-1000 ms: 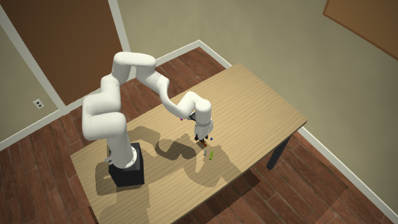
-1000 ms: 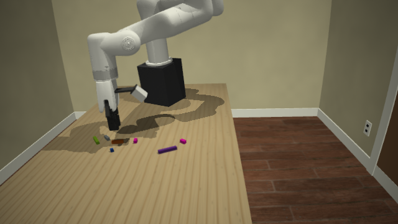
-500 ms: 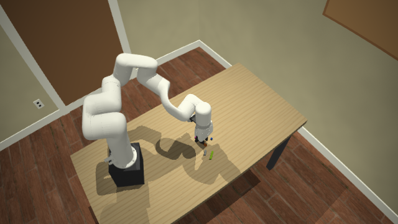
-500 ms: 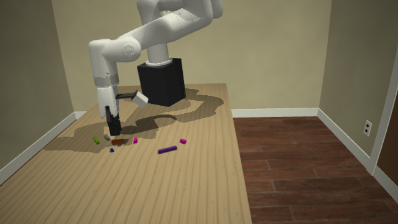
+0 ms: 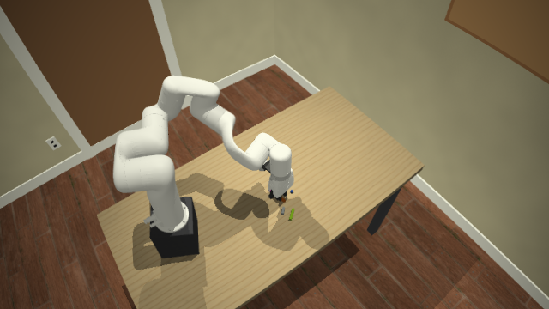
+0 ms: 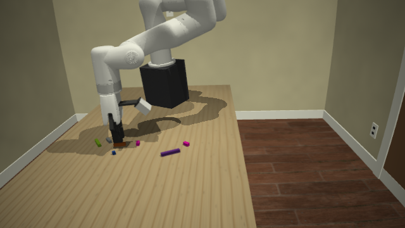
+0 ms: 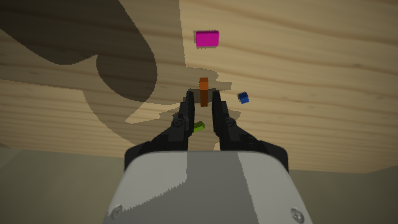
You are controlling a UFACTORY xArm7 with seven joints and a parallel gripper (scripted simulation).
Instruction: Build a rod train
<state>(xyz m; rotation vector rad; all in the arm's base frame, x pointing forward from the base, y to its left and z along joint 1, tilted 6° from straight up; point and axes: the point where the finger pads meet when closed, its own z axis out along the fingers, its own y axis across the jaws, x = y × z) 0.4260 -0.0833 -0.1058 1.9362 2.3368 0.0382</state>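
Left of centre in the exterior view, the gripper (image 5: 278, 198) (image 6: 118, 142) (image 7: 203, 100) stands partly open around the orange rod (image 5: 283, 199) (image 6: 119, 144) (image 7: 204, 92), fingers apart from its sides.

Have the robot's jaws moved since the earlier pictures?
Yes, the jaws have come down, closer to the table, now right at the orange rod.
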